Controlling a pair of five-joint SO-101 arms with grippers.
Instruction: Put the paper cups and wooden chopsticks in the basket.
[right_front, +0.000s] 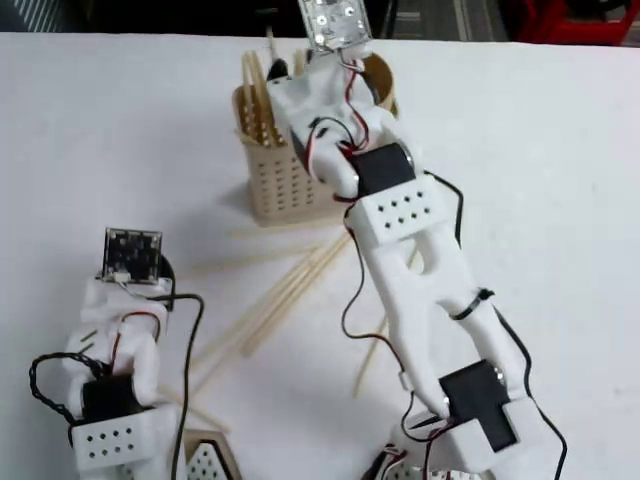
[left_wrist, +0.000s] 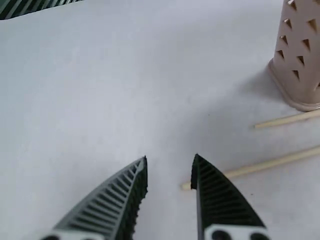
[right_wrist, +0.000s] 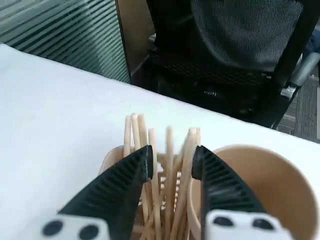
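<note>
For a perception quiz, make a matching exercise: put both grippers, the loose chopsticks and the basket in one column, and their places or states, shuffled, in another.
1 left gripper
2 right gripper
3 loose chopsticks
4 basket

A lying flat on the table
B open, above the upright chopsticks
C standing, with upright chopsticks inside
D open, over bare table

Pairs: 1-D, 2-B, 3-A, 4-C

White table (right_front: 100, 130) w/ basket (right_front: 285, 185), loose chopsticks (right_front: 280, 295).

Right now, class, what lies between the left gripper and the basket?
Loose wooden chopsticks lie on the table there, as the left wrist view shows.
</note>
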